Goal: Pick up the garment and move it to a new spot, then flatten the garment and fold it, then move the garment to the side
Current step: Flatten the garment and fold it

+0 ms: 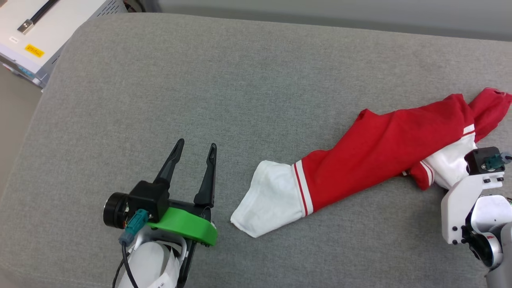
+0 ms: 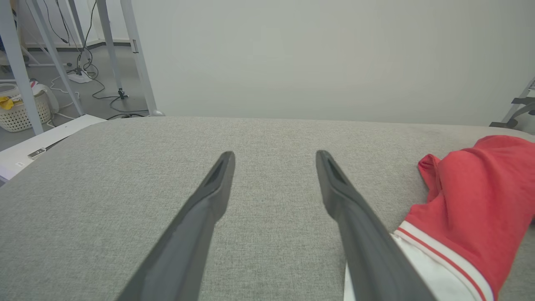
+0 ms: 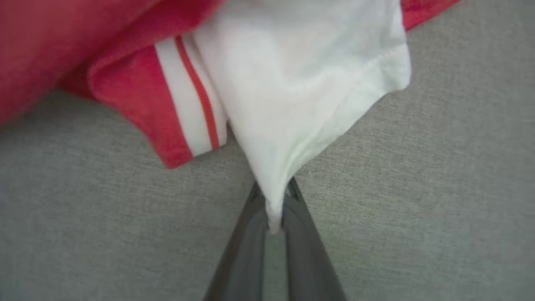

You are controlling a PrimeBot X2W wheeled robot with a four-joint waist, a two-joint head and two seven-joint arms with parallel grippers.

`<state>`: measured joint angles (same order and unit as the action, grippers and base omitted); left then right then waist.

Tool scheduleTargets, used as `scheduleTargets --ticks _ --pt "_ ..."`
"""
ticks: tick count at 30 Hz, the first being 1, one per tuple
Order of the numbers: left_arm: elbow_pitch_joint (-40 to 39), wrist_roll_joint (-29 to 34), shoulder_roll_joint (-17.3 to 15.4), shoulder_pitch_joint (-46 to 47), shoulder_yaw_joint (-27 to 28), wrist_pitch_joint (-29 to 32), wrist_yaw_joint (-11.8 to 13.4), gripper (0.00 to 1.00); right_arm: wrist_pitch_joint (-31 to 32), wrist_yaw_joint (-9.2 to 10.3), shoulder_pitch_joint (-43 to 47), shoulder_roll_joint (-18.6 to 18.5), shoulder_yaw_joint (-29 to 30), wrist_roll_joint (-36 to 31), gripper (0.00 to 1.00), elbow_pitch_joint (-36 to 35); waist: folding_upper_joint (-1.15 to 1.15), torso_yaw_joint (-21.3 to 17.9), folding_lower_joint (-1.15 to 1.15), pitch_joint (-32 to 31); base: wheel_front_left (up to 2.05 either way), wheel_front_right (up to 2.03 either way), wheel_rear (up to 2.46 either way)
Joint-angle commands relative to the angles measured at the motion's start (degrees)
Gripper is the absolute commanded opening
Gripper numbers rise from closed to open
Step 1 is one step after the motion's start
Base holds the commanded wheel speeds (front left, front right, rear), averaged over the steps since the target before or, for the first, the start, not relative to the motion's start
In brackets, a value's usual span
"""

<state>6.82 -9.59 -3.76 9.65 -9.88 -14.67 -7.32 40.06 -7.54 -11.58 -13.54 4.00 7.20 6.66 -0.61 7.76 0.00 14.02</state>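
Your right gripper [image 3: 274, 200] was clamped on the white sleeve [image 3: 292, 83] of the garment [image 1: 380, 160], your left gripper [image 1: 196, 145] sat spread wide, empty

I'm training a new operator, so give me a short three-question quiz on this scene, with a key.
1. True or false: the left gripper is open and holds nothing.
2. Which part of the garment is the right gripper shut on? A red body; B white sleeve; C neckline.
3. Fill in: the garment lies on a ___ fabric surface.
Key: 1 true; 2 B; 3 grey.
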Motion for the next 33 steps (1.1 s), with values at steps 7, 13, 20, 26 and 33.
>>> scheduleTargets --ticks 7,13,20,26,33 --pt "0.1 0.1 -0.1 -1.3 0.6 -0.3 -0.2 1.0 2.3 0.05 5.9 -2.9 2.9 -0.2 0.0 -7.7 0.61 -4.5 0.0 -4.2 0.0 0.0 0.0" --pt "-0.1 -0.1 0.1 -2.1 1.1 -0.3 -0.2 1.0 9.1 0.05 12.4 -7.8 7.9 1.6 0.0 -16.3 0.61 -6.2 0.0 -5.4 0.0 0.0 0.0" --pt "-0.2 -0.1 0.3 -2.5 0.8 -0.3 -0.2 1.0 14.9 0.05 17.8 -11.8 13.9 3.9 0.0 -17.0 0.61 -6.7 0.0 -5.3 0.0 0.0 0.0" --pt "-0.2 -0.2 0.3 -2.1 0.2 -0.3 -0.2 1.0 11.0 0.05 17.1 -12.0 13.8 3.2 1.0 -9.8 0.61 -6.3 0.0 -4.8 0.0 0.0 0.0" --pt "0.2 -0.2 -0.2 -2.5 0.1 -0.3 -0.2 1.0 0.9 0.05 13.2 -10.5 12.7 0.7 1.0 -5.9 0.61 -6.3 0.0 -6.1 0.0 0.0 0.0"
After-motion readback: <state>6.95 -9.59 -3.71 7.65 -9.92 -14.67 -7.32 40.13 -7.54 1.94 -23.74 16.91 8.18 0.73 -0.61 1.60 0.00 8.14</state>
